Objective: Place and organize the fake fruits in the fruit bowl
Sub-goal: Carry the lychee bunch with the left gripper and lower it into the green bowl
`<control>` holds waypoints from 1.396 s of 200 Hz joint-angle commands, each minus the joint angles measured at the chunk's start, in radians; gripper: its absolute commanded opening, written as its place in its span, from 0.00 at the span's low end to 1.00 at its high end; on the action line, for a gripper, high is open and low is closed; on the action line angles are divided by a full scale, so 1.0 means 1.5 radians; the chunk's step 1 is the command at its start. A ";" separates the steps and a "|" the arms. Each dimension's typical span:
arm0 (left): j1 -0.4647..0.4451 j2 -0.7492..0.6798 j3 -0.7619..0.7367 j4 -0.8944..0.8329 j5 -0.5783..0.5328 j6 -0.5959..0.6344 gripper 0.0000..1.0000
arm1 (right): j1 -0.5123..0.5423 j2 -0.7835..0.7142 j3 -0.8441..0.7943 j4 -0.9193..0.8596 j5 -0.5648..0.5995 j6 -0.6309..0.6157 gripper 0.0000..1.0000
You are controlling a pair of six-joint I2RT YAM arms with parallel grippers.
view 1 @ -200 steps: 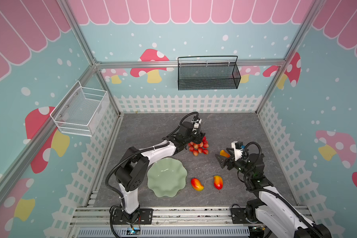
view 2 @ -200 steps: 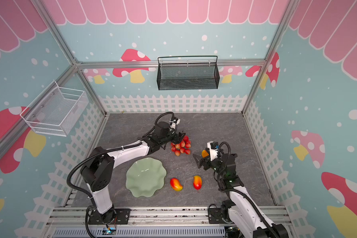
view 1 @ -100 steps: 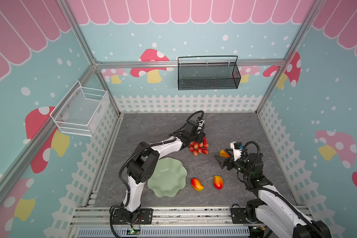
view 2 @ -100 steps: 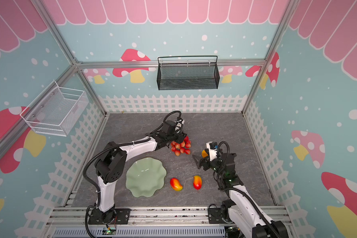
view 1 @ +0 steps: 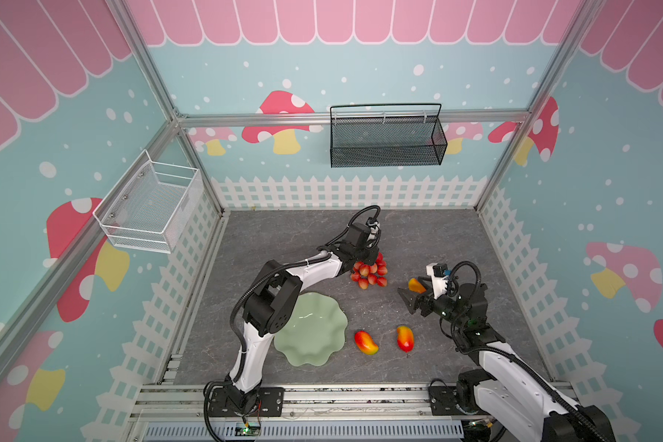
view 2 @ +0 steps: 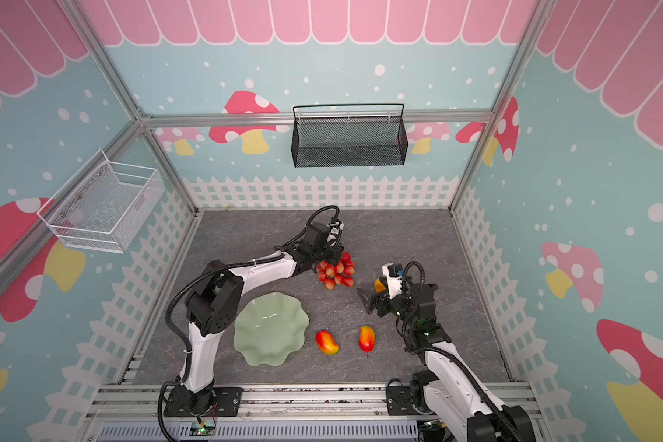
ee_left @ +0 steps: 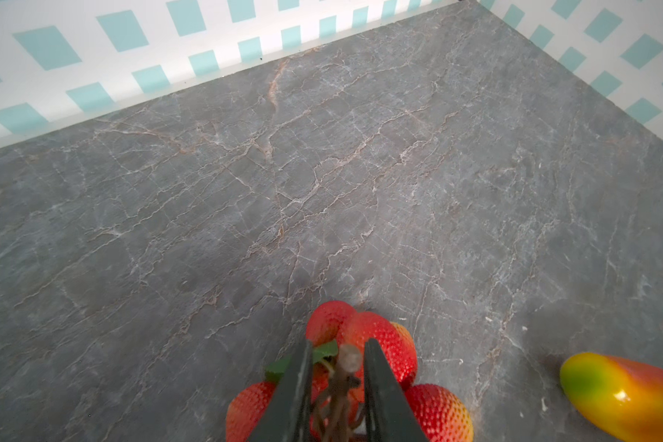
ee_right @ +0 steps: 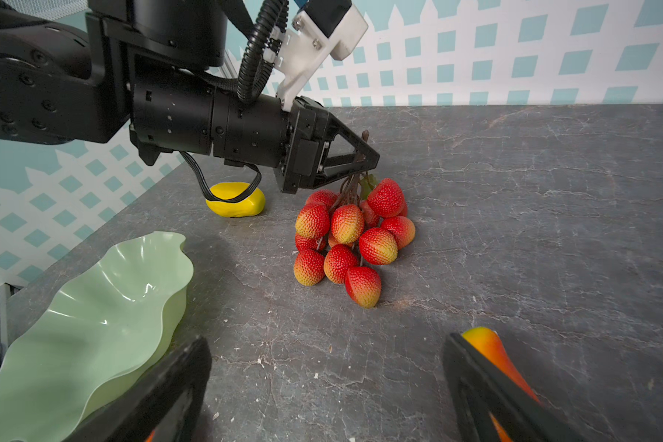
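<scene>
The bumpy red-to-yellow berries (ee_right: 347, 237) are laid on the marbled bench (ee_right: 532, 199) near the glossy wavy bowl (ee_right: 92, 306), long axis front-to-back, woody stem (ee_left: 347, 359) pointed at the back fence (view 1: 345, 191) and clamped by the left pincer (ee_right: 368, 159). The right pincer (ee_right: 326, 342) is spread wide.

the left arm (view 1: 311, 269) and right arm (view 1: 513, 369) look alike: smooth white shells on the long links, chunky black joints between them. a ribbed black hose (ee_right: 251, 57) loops at each wrist beside a white camera bracket (ee_right: 314, 42). small screws (ee_right: 27, 80) dot the black housings. the fingers (ee_right: 347, 133) are thin black triangles.
</scene>
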 commanded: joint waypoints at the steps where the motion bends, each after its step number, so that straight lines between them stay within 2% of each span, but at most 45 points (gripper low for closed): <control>1: 0.005 0.000 0.011 -0.006 0.006 0.005 0.12 | 0.005 0.010 0.021 -0.001 -0.006 -0.014 0.97; 28: 0.007 -0.036 -0.022 0.036 0.018 0.008 0.04 | 0.005 0.017 0.025 0.000 -0.009 -0.013 0.97; 60: 0.009 -0.102 -0.056 0.048 0.009 0.012 0.02 | 0.005 0.021 0.024 0.008 -0.016 -0.011 0.97; 86: 0.009 -0.195 -0.119 0.055 -0.016 -0.003 0.02 | 0.010 0.033 0.037 0.014 -0.051 -0.015 0.97; 113: 0.007 -0.343 -0.226 0.013 -0.082 -0.045 0.01 | 0.043 0.040 0.057 0.016 -0.064 -0.025 0.97; 141: 0.004 -0.535 -0.367 -0.047 -0.123 -0.123 0.00 | 0.099 0.058 0.088 0.017 -0.070 -0.035 0.97; 177: -0.003 -0.740 -0.492 -0.181 -0.132 -0.245 0.00 | 0.154 0.096 0.117 0.040 -0.078 -0.037 0.97; 209: -0.009 -0.885 -0.601 -0.219 -0.133 -0.318 0.00 | 0.204 0.130 0.141 0.044 -0.068 -0.046 0.97; 227: -0.009 -0.926 -0.639 -0.224 -0.133 -0.335 0.00 | 0.219 0.139 0.142 0.049 -0.061 -0.048 0.97; 279: -0.008 -0.937 -0.663 -0.281 -0.132 -0.349 0.00 | 0.230 0.145 0.141 0.043 -0.048 -0.039 0.97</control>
